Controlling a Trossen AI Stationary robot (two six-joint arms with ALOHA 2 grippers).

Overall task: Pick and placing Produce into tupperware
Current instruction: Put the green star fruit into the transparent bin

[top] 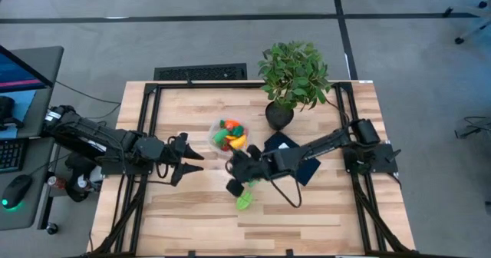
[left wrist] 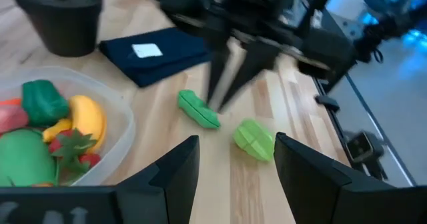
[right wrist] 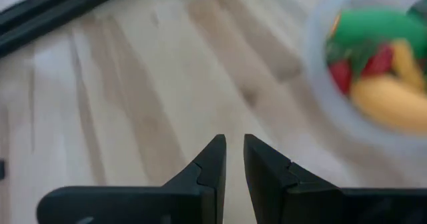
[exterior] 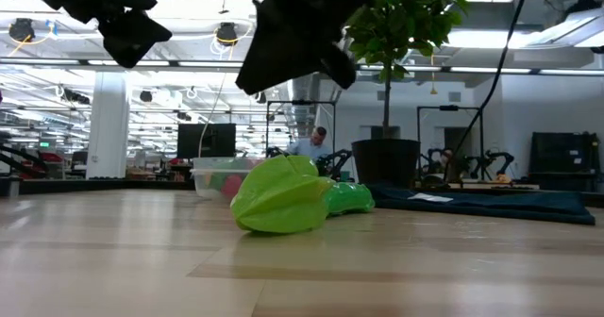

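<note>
The clear round tupperware stands mid-table and holds several pieces of produce: a yellow banana, green pieces and small red ones. Two green pieces lie loose on the wood near it, a light green ribbed one and a darker long one. In the low view the light green one lies in front of the darker one. My right gripper hangs shut above these two, fingers slanting down, with nothing between them. My left gripper hovers open to the left of the tupperware, holding nothing.
A leafy plant in a black pot stands behind the tupperware toward the far edge. A dark blue flat rectangle with a white label lies under my right arm. Bare wood stretches along the near edge. Black frame rails run down both table sides.
</note>
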